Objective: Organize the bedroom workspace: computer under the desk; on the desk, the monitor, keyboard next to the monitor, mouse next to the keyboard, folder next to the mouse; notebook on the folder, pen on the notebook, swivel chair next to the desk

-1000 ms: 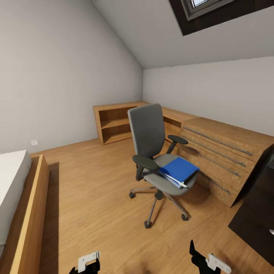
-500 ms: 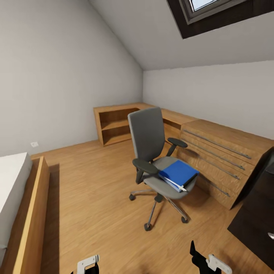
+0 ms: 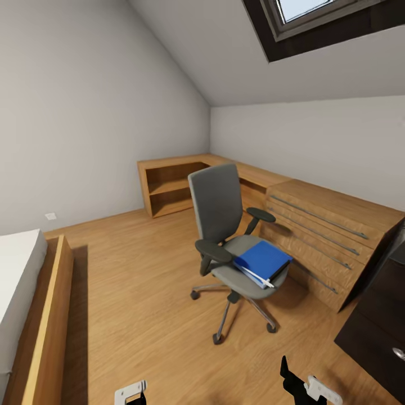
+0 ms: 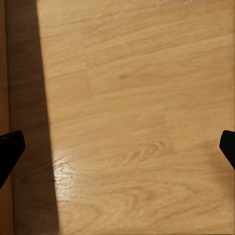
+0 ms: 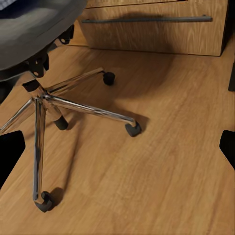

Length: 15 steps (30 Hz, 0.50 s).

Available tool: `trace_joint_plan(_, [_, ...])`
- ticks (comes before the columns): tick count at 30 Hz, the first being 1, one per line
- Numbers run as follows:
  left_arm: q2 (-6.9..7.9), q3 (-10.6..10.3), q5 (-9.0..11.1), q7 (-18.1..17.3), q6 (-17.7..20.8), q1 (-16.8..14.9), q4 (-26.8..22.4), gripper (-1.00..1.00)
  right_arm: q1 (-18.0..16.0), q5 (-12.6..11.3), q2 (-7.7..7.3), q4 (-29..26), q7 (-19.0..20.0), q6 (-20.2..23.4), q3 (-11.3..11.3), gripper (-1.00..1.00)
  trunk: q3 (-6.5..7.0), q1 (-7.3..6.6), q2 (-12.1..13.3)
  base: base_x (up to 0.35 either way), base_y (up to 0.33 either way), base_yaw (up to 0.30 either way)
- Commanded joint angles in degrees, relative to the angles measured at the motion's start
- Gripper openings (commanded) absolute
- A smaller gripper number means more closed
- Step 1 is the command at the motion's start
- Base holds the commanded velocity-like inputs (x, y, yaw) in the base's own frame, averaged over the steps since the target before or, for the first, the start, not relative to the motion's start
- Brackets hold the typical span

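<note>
The robot is facing into the attic bedroom, and the swivel chair (image 3: 233,242) is sitting ahead of both grippers, a little nearer the right one. The blue folder (image 3: 262,262) is lying flat on its seat, with a thin white pen-like stick resting along the folder's near edge. Both arms are hanging low and idle. In its wrist view the left gripper (image 4: 117,144) is standing wide apart over bare oak floor (image 4: 127,98), holding nothing. The right gripper (image 5: 117,147) is likewise spread wide and empty, and its wrist view is looking straight at the chair's chrome base (image 5: 58,105) and castors, with the seat overhead.

Well off beyond the right gripper, the dark drawer unit (image 3: 374,332) of the worktop is just edging into sight. Its drawers are closed, so I cannot tell what is in them. The oak cabinet (image 3: 171,185) behind the chair is showing open shelves with nothing on them that I can see.

My guess is the folder is the step in hand. To do it well, the robot should be closing in squarely, raising the right arm above seat height, clearing the black armrest (image 3: 214,251), and taking the folder by its near edge without rolling the chair away or tipping the white stick off.
</note>
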Motion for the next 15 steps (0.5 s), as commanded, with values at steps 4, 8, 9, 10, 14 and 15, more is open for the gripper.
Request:
trace_joint_plan(4, [0.04,-0.32,0.61,0.36,-0.32,-0.02,0.07,1.0,-0.06,-0.15,0.0,0.12,0.64,-0.15,-0.49,1.0,0.76,-0.89,1.59,0.0,0.0,-0.202])
trace_joint_plan(8, [0.06,-0.44,0.61,0.37,-0.32,-0.01,0.88,1.0,-0.06,-0.14,0.0,0.12,0.67,-0.2,-0.46,1.0,1.53,-1.77,3.2,0.0,0.0,-0.263])
trace_joint_plan(9, [0.07,-0.47,0.61,0.36,-0.32,-0.02,1.0,1.0,-0.06,-0.1,0.0,0.12,0.67,-0.19,-0.43,1.0,1.71,-1.99,3.6,0.0,0.0,-0.286])
trace_joint_plan(10, [0.07,-0.47,0.61,0.35,-0.32,-0.03,1.04,1.0,-0.06,-0.08,0.0,0.12,0.67,-0.19,-0.42,1.0,1.89,-2.21,4.0,0.0,0.0,-0.289])
trace_joint_plan(14, [0.03,-0.49,0.59,0.33,-0.32,-0.01,1.1,1.0,-0.06,0.0,0.05,0.12,0.67,-0.15,-0.35,1.0,2.61,-3.09,5.61,0.0,0.0,-0.292])
trace_joint_plan(15, [0.01,-0.49,0.58,0.34,-0.32,-0.02,1.11,1.0,-0.06,0.01,0.06,0.15,0.67,-0.14,-0.34,1.0,2.79,-3.31,6.01,0.0,0.0,-0.293])
